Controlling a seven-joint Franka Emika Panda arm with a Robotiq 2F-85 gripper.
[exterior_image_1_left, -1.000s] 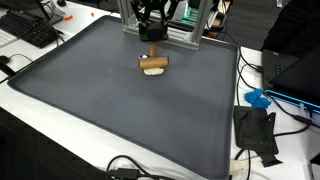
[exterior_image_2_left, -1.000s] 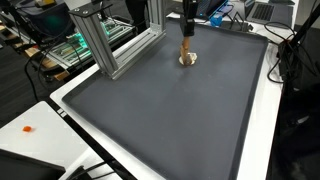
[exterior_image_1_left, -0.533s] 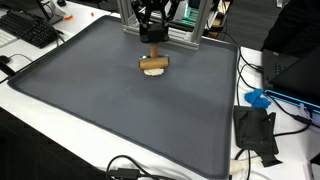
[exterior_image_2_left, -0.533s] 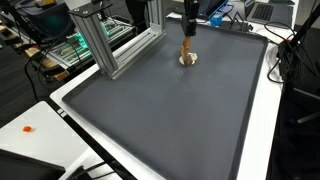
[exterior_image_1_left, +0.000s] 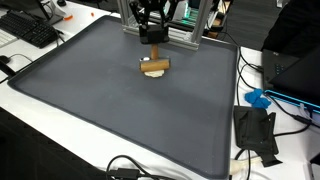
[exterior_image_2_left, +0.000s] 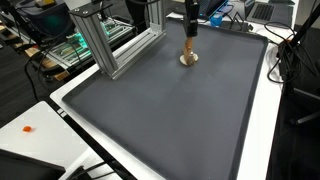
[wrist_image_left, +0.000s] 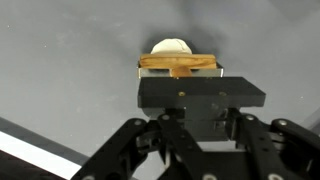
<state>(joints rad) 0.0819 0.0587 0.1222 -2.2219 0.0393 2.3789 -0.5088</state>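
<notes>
Exterior view: black robot hand (exterior_image_1_left: 152, 37) hangs at the far end of the dark grey rubber mat (exterior_image_1_left: 90, 100), in front of the aluminium profile frame (exterior_image_1_left: 190, 28). The hand is clamped on the thin upright handle of a brown wooden T-shaped tool (exterior_image_1_left: 153, 64). The tool's crossbar lies level just over a pale cream round lump (exterior_image_1_left: 153, 72) that sits on the mat. They look to be touching, can't tell for sure. The mat covers the white counter (exterior_image_1_left: 40, 140). A black keyboard (exterior_image_1_left: 30, 30) is off the mat at one far corner. A small blue object (exterior_image_1_left: 258, 98) and a black flat object (exterior_image_1_left: 255, 130) lie beside the mat's other side.

Exterior view: hand (exterior_image_2_left: 190, 26) points straight down with its fingers closed round the top of the wooden T-shaped tool (exterior_image_2_left: 188, 45). The handle stands vertical, its lower end at the cream round lump (exterior_image_2_left: 188, 60) near the far edge of the mat (exterior_image_2_left: 170, 110). The aluminium frame (exterior_image_2_left: 100, 40) stands well apart at the mat's corner. A tiny orange item (exterior_image_2_left: 27, 128) lies on the white counter (exterior_image_2_left: 40, 115), off the mat.

Wrist view: hand (wrist_image_left: 185, 80) comes in from the bottom as a black block, with the tool's handle hidden in the grip. The crossbar (wrist_image_left: 178, 63) runs level across the tip. The cream round lump (wrist_image_left: 172, 46) peeks out just past it, on the grey mat (wrist_image_left: 60, 60).
</notes>
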